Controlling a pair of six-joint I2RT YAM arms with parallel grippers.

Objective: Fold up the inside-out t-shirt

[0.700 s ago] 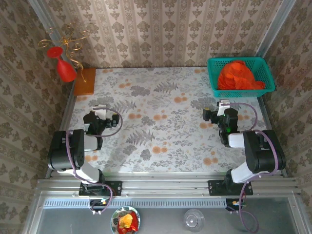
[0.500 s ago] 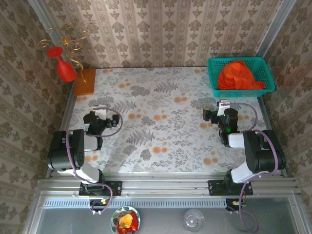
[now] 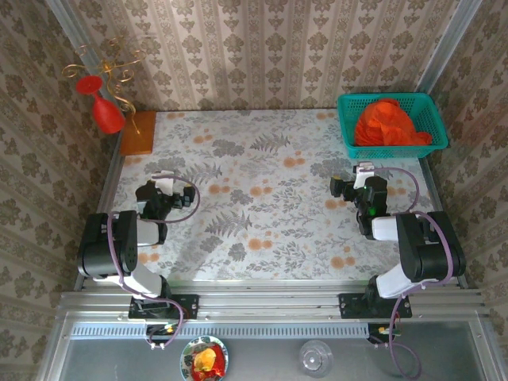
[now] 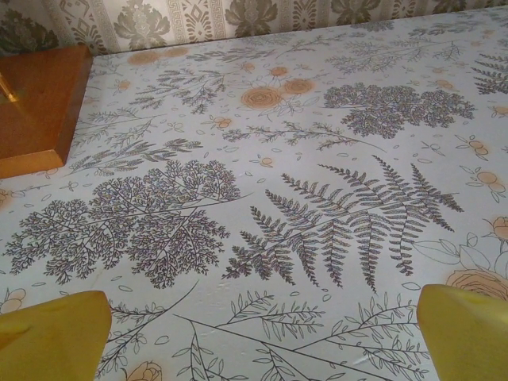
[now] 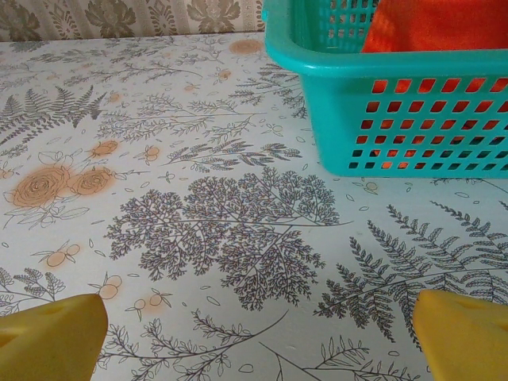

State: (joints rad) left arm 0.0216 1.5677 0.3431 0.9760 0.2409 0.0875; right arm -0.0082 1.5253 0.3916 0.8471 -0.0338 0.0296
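Inside-out t-shirt (image 3: 386,121) sits bunched in a bright orange heap inside the teal basket, up at the far right corner of the worktop, and neither hand has a grip on it.

From the biggest thing down: the worktop (image 3: 270,214) lies flat under a pale cloth printed with ferns and orange blossoms. The left arm (image 3: 111,246) is folded up by the near left corner. The right arm (image 3: 421,250) mirrors it by the near right corner, and both point toward the far edge.

Next, the teal basket (image 3: 348,131), with latticed walls, sits close to the far edge. From the right wrist its near wall (image 5: 381,119) rises ahead and to the right, with the shirt (image 5: 436,24) showing over the rim and through the holes (so bunched that its shape is hard to read).

Over at the far left corner, the orange-brown wooden block (image 3: 137,132) lies flat along the left edge, and the left wrist camera catches one end of it (image 4: 36,103). On the stand that rises from it hangs the red goblet-shaped ornament (image 3: 103,109), with gold wire curls above.

And the smallest players: the left hand (image 4: 260,337) is spread wide, its yellow fingertips (image 4: 51,333) at either side of the wrist view with printed fern between them. The right hand (image 5: 258,337) tells the same story: jaws fully apart, yellow pads (image 5: 48,337) low over the worktop, holding nothing, short of the basket.
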